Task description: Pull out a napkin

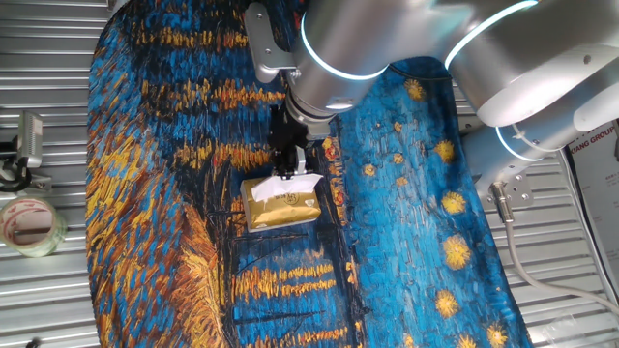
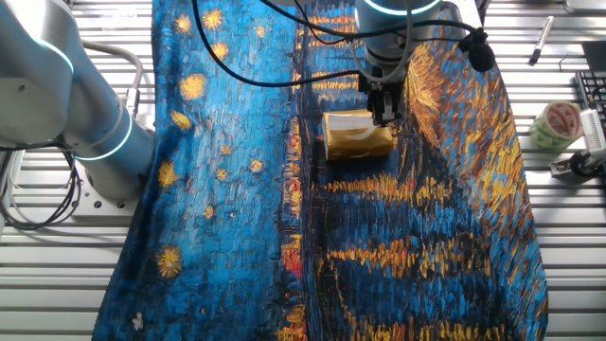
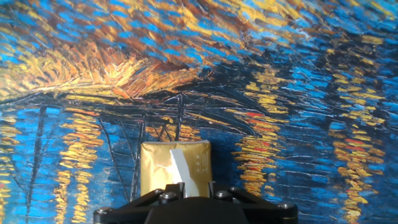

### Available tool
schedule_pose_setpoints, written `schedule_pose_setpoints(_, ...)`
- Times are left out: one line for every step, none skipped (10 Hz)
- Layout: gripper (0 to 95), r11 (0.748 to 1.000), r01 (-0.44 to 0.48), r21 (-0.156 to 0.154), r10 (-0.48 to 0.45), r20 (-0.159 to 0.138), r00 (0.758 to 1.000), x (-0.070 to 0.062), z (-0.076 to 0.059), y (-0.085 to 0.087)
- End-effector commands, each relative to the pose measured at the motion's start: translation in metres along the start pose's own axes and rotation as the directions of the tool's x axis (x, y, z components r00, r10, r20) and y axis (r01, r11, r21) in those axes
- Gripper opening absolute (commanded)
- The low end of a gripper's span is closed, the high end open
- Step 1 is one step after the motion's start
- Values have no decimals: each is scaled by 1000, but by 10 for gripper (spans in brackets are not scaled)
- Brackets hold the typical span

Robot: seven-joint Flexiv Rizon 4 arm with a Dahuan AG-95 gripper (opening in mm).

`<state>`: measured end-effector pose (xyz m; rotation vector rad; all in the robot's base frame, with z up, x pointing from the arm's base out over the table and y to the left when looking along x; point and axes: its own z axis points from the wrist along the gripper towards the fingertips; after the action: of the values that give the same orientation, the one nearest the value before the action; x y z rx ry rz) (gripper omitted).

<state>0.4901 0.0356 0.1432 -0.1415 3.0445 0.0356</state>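
The gold-yellow tissue pack (image 1: 280, 205) lies on the painted cloth near the middle; it also shows in the other fixed view (image 2: 358, 134) and in the hand view (image 3: 155, 168). A white napkin (image 1: 306, 184) sticks up out of the pack's top and shows as a white strip in the hand view (image 3: 181, 163). My gripper (image 1: 288, 172) stands straight over the pack, fingers down, closed on the napkin's upper edge. In the other fixed view the gripper (image 2: 384, 116) is at the pack's right end. The hand's black body hides the fingertips in the hand view.
The blue and orange painted cloth (image 1: 174, 193) covers the slatted metal table. A roll of tape (image 1: 29, 224) lies off the cloth at the left, and shows in the other fixed view (image 2: 555, 125). A pen (image 2: 542, 40) lies at the far right. The arm's base (image 2: 95, 133) stands beside the cloth.
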Motion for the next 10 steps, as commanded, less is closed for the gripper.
schedule_pose_setpoints(190,1000,-1,-4,1,-3,1000,1,-1,0)
schedule_pose_setpoints(190,1000,-1,-5,1,-3,1000,1,-1,0)
schedule_pose_setpoints(190,1000,-2,-6,2,-3,1000,1,-1,0)
schedule_pose_setpoints(190,1000,-3,-7,3,-3,1000,1,-1,0)
schedule_pose_setpoints(190,1000,-5,-7,5,-3,1000,1,-1,0)
schedule_pose_setpoints(190,1000,-5,-8,5,-3,1000,1,-1,0)
schedule_pose_setpoints(190,1000,-5,-13,5,4,1000,2,-1,0)
schedule_pose_setpoints(190,1000,-3,-14,3,4,1000,3,-1,1)
schedule_pose_setpoints(190,1000,-5,-12,5,-1,1000,3,-1,1)
schedule_pose_setpoints(190,1000,-7,-9,7,-1,1000,3,0,1)
